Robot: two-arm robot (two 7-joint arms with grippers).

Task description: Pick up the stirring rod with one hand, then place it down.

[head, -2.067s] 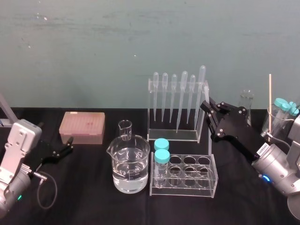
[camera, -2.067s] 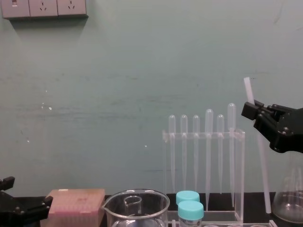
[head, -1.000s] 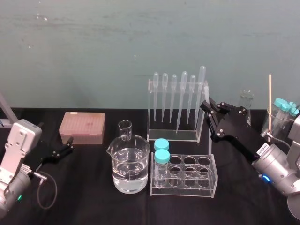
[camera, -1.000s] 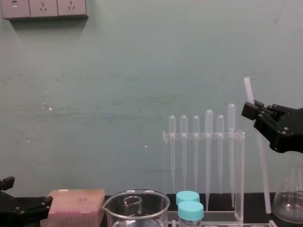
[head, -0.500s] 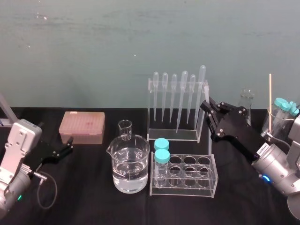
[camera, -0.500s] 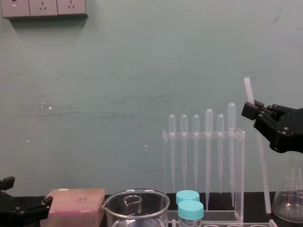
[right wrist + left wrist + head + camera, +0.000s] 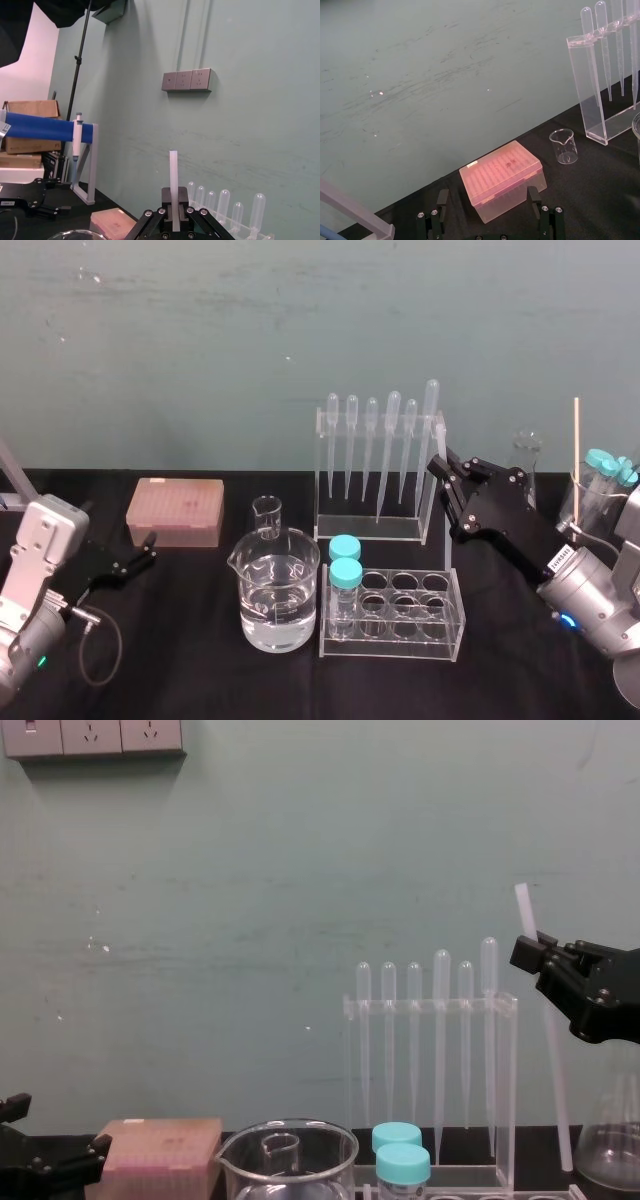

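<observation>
Stirring rod [image 7: 550, 1065], long, thin, translucent-white, stands near-upright at frame right, clamped near its top in black right gripper [image 7: 530, 952] jaws; left gripper [image 7: 488, 192] parked, jaws apart.

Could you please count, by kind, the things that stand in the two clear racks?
Pipettes, in the pipette rack: 6
Blue-capped tubes, in the tube rack: 2
Total: 8
Not counted: the stirring rod in the right gripper.

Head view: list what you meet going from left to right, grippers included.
left gripper, open → pink tip box → large beaker → blue-capped tubes → right gripper, shut on the stirring rod
</observation>
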